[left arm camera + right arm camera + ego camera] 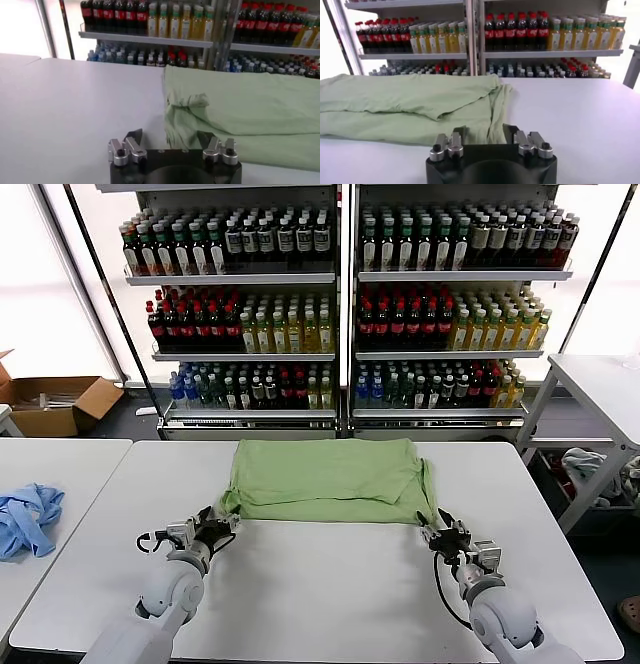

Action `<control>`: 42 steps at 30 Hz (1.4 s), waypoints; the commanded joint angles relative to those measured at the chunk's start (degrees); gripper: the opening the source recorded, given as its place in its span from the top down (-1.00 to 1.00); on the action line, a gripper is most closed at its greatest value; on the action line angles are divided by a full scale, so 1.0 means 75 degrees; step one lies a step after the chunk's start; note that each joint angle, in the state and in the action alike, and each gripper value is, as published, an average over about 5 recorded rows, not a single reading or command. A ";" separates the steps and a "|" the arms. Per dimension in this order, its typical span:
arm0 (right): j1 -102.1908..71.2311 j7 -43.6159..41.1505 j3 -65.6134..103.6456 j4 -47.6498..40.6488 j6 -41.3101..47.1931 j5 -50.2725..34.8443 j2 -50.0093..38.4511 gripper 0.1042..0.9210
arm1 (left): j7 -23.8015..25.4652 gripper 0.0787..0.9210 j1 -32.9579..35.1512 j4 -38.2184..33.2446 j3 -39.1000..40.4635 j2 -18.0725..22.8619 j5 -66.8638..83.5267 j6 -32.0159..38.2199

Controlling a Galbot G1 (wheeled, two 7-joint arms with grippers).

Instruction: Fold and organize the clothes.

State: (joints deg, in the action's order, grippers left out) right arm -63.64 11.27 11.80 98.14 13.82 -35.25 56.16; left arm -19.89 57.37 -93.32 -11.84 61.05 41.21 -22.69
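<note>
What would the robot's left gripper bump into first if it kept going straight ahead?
Probably the green shirt. The left gripper is open and points at the shirt's bunched near corner, which lies on the white table just ahead of its fingertips. Depth is hard to judge, so it may already be almost touching.

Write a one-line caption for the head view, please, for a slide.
Green polo shirt lies folded on the white table; left gripper and right gripper, both open, at its near corners.

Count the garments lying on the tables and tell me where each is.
2. The green shirt, partly folded, lies at the far middle of the main table; a light blue garment lies crumpled on the table to the left. More may sit out of view.
</note>
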 commanded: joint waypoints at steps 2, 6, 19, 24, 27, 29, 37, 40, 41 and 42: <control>0.0227 -0.0005 -0.0138 -0.0254 -0.0012 0.0061 0.0017 0.27 | 0.0019 -0.20 -0.0009 0.0074 0.0031 0.0001 0.0016 0.0003; 0.0359 -0.0028 -0.0276 -0.0398 0.0051 0.0153 0.0055 0.53 | 0.0040 -0.05 -0.0004 0.0078 0.0057 0.0004 0.0010 0.0003; 0.0161 -0.0171 -0.0153 -0.0193 0.0034 0.0162 -0.0150 0.98 | 0.0221 0.78 0.0139 -0.0271 0.0127 -0.0124 -0.0154 0.0009; -0.0405 -0.0277 0.0185 0.0385 -0.0089 0.0043 -0.0735 0.98 | 0.0095 0.99 0.0462 -0.0795 0.0001 -0.0341 -0.0296 0.0021; -0.0858 -0.0210 0.0533 0.0842 -0.0097 -0.0100 -0.1027 0.98 | -0.0181 0.99 0.0831 -0.1272 -0.0072 -0.0513 -0.0323 -0.0046; -0.1378 -0.0169 0.0777 0.1324 -0.0079 -0.0180 -0.1243 0.98 | -0.0433 0.99 0.1173 -0.1714 -0.0160 -0.0670 -0.0319 -0.0126; -0.4385 0.0023 0.1614 0.3290 -0.0200 0.0454 -0.1649 0.98 | -0.1395 0.99 0.3370 -0.3675 -0.0709 -0.1234 -0.0332 -0.0180; -0.5234 0.0150 0.1825 0.3663 -0.0385 0.0873 -0.1396 0.98 | -0.1734 0.99 0.4082 -0.4181 -0.0899 -0.1314 -0.0400 -0.0070; -0.5524 0.0194 0.1899 0.3766 -0.0475 0.1030 -0.1309 0.98 | -0.1852 0.99 0.4280 -0.4299 -0.0945 -0.1337 -0.0418 -0.0034; -0.5794 0.0230 0.1972 0.3843 -0.0576 0.1180 -0.1247 0.98 | -0.1966 0.99 0.4444 -0.4389 -0.0977 -0.1361 -0.0431 -0.0001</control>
State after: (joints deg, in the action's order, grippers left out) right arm -94.51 12.68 23.32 119.54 10.22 -29.38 47.44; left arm -29.08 78.34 -116.01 -16.73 52.70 38.35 -22.93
